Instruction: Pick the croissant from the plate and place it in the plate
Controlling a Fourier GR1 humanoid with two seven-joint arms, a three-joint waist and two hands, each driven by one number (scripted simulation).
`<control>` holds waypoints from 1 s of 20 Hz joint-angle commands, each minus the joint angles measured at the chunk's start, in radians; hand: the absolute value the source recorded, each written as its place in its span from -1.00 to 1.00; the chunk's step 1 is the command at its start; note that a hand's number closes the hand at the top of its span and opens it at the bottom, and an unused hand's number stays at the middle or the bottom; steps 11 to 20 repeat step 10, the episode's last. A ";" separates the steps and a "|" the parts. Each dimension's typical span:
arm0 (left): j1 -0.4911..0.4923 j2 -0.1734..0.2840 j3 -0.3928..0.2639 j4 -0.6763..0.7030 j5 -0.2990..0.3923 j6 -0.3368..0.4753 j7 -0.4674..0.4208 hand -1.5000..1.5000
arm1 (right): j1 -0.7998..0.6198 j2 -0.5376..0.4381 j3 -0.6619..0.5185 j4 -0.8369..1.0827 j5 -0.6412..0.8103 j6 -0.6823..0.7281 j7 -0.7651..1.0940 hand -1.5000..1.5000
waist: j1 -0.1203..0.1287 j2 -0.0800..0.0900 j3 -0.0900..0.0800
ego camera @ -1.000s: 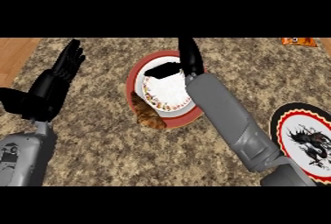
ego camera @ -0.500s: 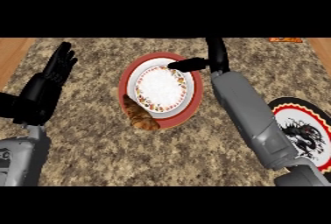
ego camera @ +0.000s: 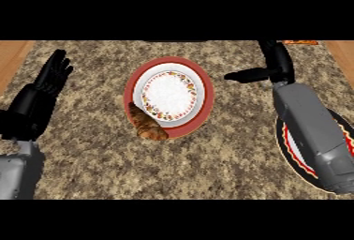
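- Right robot hand (ego camera: 266, 70) hangs over the counter (ego camera: 90, 159), fingers straight, holding nothing.
- Croissant (ego camera: 146, 124) sits to its left and nearer the robot, on the red plate's (ego camera: 202, 110) rim.
- Black plate (ego camera: 294, 150) lies under the right forearm.
- Come down over the croissant's middle.
- Left robot hand (ego camera: 45, 89) rests open.

Left hand (ego camera: 50, 79): open, fingers straight and pointing to the far side, resting at the left edge.
Left forearm: grey, rising from the near left corner.
Right hand (ego camera: 271, 68): far right, fingers straight, thumb stretched out to the left, holding nothing.
Right forearm: grey, running along the right side.
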State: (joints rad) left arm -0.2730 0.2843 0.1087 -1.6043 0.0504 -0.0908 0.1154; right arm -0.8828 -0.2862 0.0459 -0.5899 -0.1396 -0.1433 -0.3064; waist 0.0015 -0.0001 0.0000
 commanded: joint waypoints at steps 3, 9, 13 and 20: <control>0.010 -0.009 -0.002 -0.022 -0.011 -0.006 0.004 0.00 | 0.090 -0.123 -0.045 -0.009 0.002 0.130 -0.066 -1.00 | 0.004 0.002 0.000; -0.045 -0.020 0.006 0.053 -0.026 -0.009 -0.021 0.00 | 0.069 -0.159 -0.072 0.029 0.050 0.138 -0.105 -1.00 | 0.004 0.004 0.000; -0.001 -0.030 -0.004 0.002 -0.020 -0.007 0.013 0.00 | 0.105 -0.177 -0.076 0.026 0.056 0.149 -0.136 -1.00 | 0.006 0.002 0.000; -0.001 -0.030 -0.004 0.002 -0.020 -0.007 0.013 0.00 | 0.105 -0.177 -0.076 0.026 0.056 0.149 -0.136 -1.00 | 0.006 0.002 0.000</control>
